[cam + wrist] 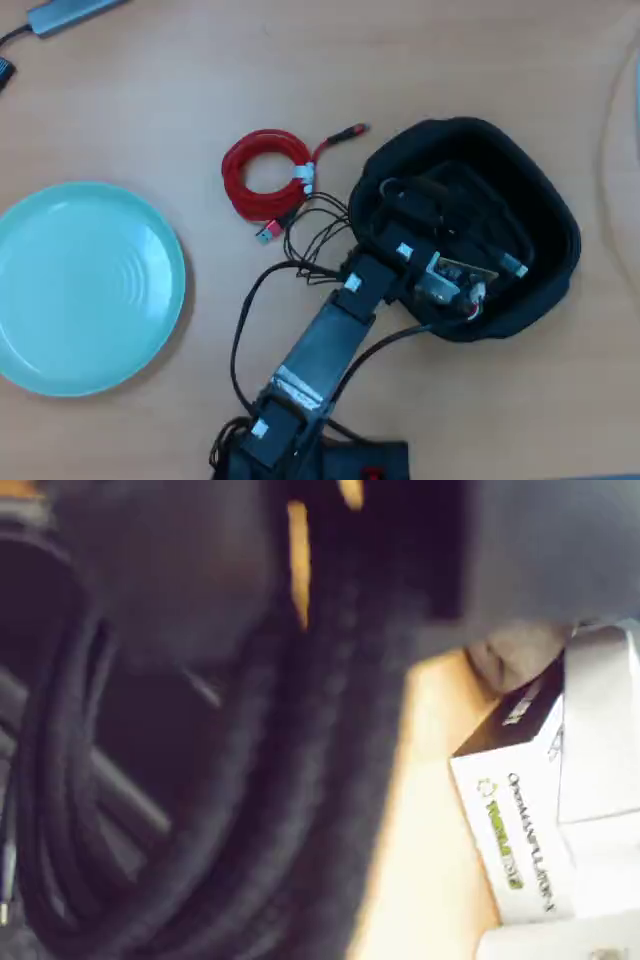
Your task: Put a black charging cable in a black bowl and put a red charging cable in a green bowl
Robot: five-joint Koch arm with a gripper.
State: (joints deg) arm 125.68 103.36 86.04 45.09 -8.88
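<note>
The black bowl (pixel 540 200) stands at the right of the overhead view. My arm reaches into it, with the gripper (pixel 415 205) over its inner left side. The black charging cable (pixel 60 820) hangs coiled from my gripper over the bowl; dark cord also shows there in the overhead view (pixel 440 195). In the blurred wrist view the gripper (pixel 370 550) shows two grey jaws closed on the black cable. The cable's thick coils run down the middle of that view. The red charging cable (pixel 265 175), with its white tie, lies on the table left of the bowl. The green bowl (pixel 85 285) sits empty at the far left.
The arm's own black wires (pixel 310 240) loop between the red cable and the black bowl. A white and black box (pixel 520 820) stands on the wooden table beside the bowl. A grey hub (pixel 65 12) lies at the top left corner.
</note>
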